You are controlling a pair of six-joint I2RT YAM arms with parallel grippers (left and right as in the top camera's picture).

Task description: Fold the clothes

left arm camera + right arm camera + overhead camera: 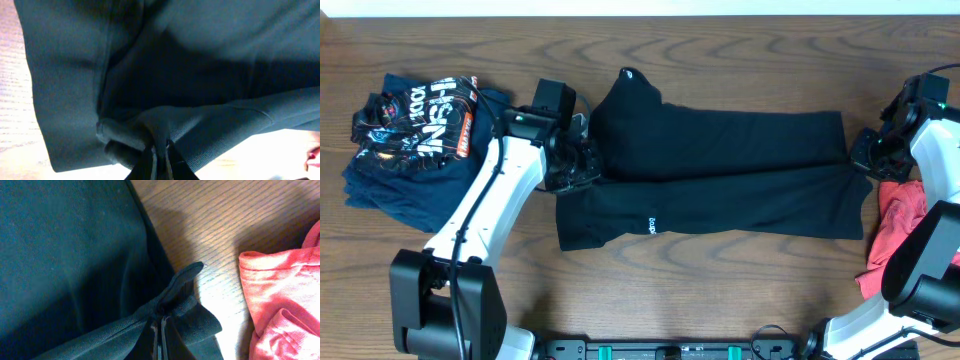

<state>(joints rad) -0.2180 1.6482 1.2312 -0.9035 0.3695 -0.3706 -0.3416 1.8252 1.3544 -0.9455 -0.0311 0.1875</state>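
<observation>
A black T-shirt lies partly folded across the middle of the table, bottom hem pointing right. My left gripper (pixel 578 165) is shut on a bunched fold of the T-shirt at its shoulder end; the left wrist view shows the dark fabric (pixel 200 75) pinched between the fingers (pixel 160 152). My right gripper (pixel 865 155) is shut on the hem; the right wrist view shows the hem (pixel 185 292) pinched between the fingers (pixel 161 325).
A folded navy printed T-shirt (pixel 415 140) lies at the far left. A crumpled pink garment (pixel 895 235) lies at the right edge, also in the right wrist view (pixel 280 290). Bare wood table (pixel 720 300) lies in front.
</observation>
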